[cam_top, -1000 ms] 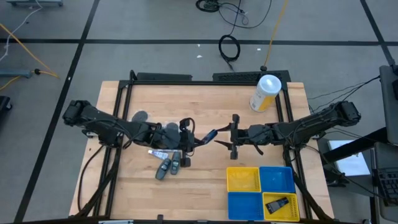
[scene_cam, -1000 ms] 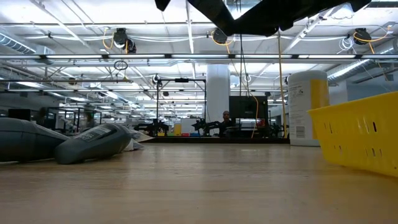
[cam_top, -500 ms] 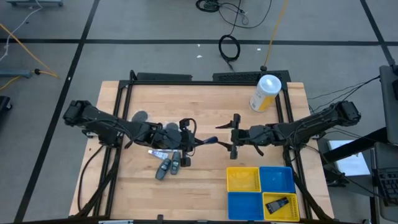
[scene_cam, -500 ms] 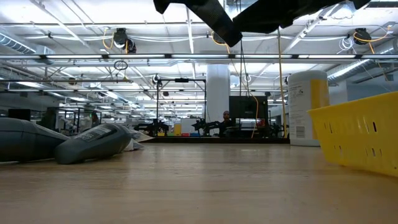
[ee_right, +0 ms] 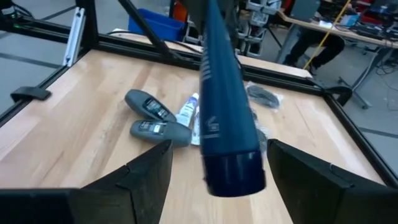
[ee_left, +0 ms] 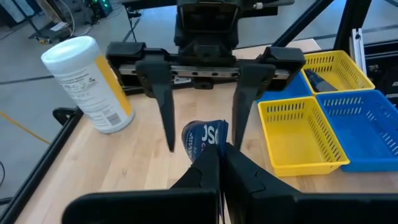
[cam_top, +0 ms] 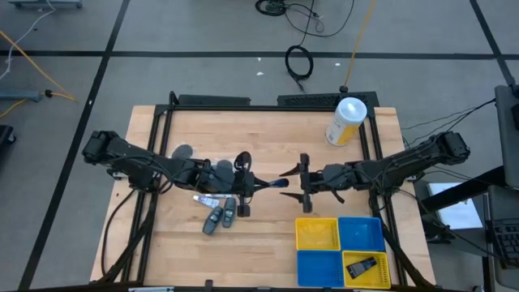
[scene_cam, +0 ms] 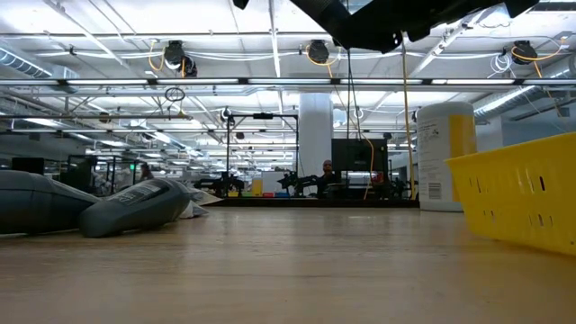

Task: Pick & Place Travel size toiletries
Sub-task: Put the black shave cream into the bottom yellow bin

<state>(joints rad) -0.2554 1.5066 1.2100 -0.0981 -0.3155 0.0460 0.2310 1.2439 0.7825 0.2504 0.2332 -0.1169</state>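
Blue tube (ee_left: 205, 134) hangs mid-table, pinched in our shut left gripper (ee_left: 219, 163), its end between our right gripper's (ee_left: 203, 93) wide-open fingers (ee_right: 149, 168). If we release before those close, it likely drops short of the bins (cam_top: 318, 235).

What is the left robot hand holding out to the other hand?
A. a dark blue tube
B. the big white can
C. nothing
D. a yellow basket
A: the left gripper is shut on a dark blue tube, whose capped end sits between the open fingers of the right gripper.
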